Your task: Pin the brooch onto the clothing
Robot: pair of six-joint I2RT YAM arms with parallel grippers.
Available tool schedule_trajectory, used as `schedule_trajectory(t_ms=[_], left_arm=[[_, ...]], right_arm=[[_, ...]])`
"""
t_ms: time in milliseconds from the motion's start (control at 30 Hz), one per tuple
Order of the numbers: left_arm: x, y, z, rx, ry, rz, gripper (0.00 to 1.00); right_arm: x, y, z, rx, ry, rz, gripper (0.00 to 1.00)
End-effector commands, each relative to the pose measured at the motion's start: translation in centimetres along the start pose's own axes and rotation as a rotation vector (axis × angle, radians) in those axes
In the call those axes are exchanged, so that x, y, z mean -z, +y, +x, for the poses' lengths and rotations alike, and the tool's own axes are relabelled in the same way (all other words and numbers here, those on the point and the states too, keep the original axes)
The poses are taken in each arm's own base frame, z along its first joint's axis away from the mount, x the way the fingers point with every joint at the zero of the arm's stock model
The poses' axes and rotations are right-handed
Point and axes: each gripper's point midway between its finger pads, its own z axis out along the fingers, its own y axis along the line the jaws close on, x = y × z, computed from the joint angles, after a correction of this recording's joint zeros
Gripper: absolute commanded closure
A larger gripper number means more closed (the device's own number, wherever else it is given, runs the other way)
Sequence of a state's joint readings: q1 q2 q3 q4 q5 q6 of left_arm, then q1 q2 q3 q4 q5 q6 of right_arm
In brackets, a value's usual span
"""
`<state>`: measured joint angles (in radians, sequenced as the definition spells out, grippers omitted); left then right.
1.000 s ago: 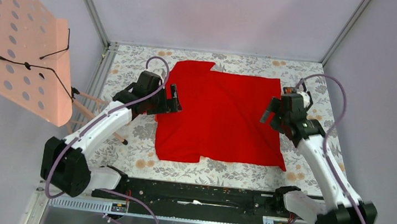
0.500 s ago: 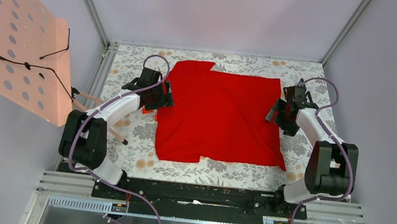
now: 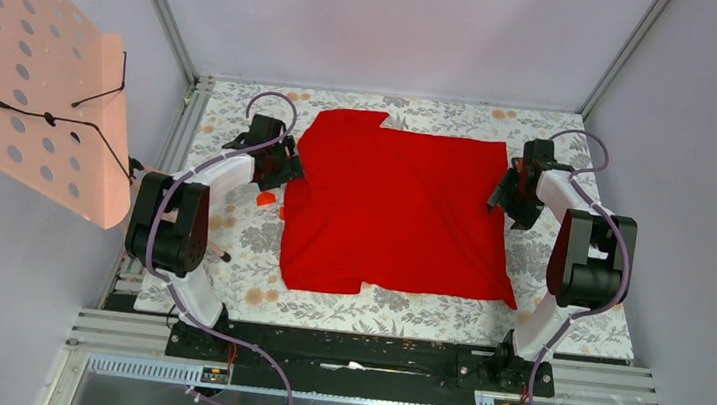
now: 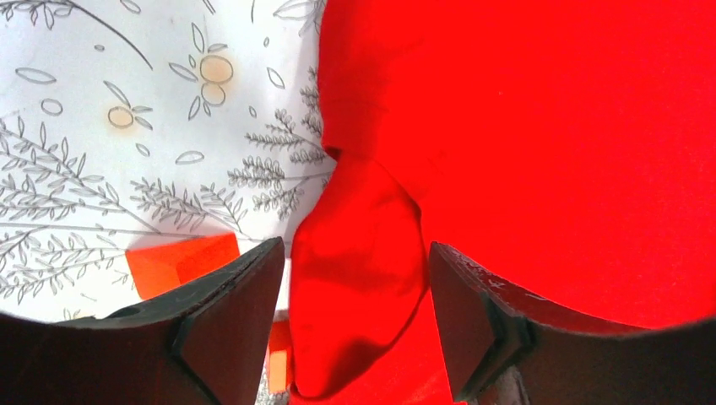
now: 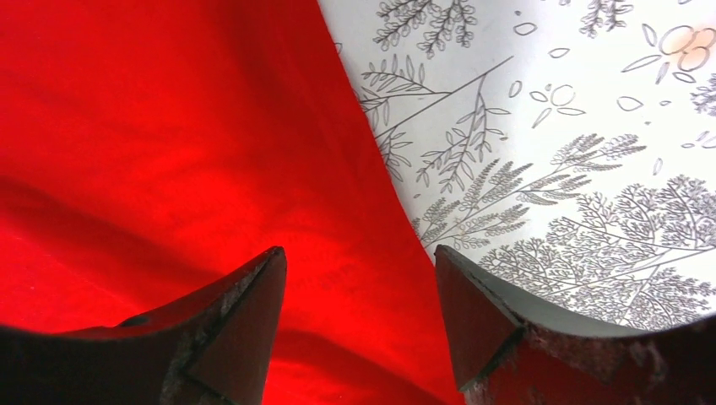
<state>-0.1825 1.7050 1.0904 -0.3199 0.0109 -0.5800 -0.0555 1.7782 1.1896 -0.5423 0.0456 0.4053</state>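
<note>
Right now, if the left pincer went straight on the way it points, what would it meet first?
Probably the red shirt: a folded flap at its edge lies straight ahead of the left pincer, between its open jaws. Depth is hard to judge.

I see the shirt (image 3: pixel 399 212) as plain bright red, no print. The tablecloth (image 3: pixel 343 310) is white with grey leaf sprigs and pale orange blossoms. A small flat piece (image 4: pixel 181 261) is orange, and the pegboard (image 3: pixel 16 76) is salmon pink, dotted with holes.
</note>
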Motion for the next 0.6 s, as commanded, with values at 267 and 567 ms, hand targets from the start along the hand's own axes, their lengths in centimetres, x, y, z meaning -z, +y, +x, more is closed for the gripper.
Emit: schedule_trajectory(t_ms=[267,567], left_arm=[[-3.5,-0.8,-2.0,0.021,-0.005,0.008,0.53],[-2.7,1.0,-2.8,-0.025,-0.044,-0.084,0.99]], right_arm=[[1.0,0.9,-0.1,0.023,0.030,-0.062,0.30],[1.3,0.9,-0.3,0.030,0.017,-0.063,0.35]])
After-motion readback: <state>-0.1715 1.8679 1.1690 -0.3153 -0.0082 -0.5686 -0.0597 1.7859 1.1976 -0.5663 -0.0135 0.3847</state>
